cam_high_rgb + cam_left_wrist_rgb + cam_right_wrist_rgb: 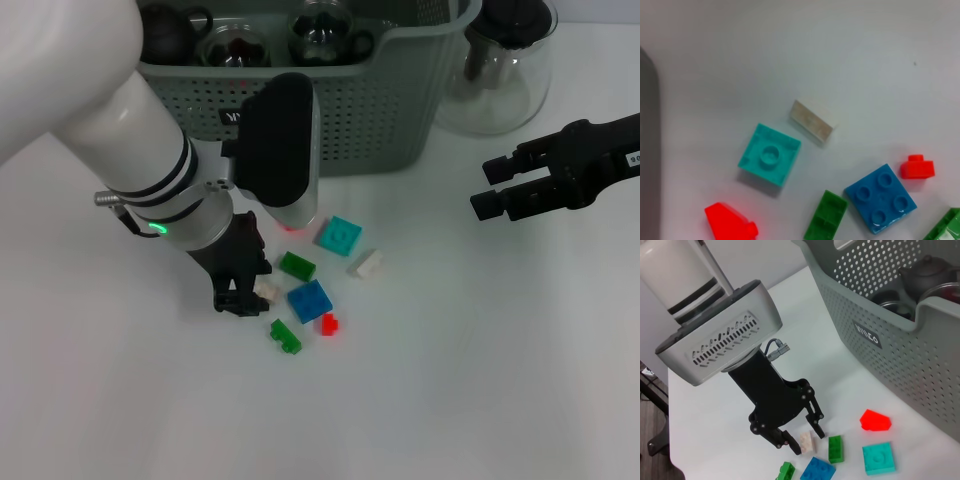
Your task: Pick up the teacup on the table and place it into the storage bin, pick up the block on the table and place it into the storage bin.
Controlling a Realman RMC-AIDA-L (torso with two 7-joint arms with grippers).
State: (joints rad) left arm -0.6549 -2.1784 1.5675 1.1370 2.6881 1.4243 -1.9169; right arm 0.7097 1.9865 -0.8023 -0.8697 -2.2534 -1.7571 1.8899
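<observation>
Bright, even light from above floods the white tabletop (480, 380) — shadows under the blocks are short and soft. The blue block (880, 198) carries small glints. In the left wrist view a dark blurred shape fills one edge — otherwise sharp.

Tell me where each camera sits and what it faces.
Head: above, looking down at the storage bin and blocks; both arms show.
Left wrist: straight down on the blocks; no body visible.
Right wrist: across the table at the left pincer around a cream block.
Shared: teal block.
</observation>
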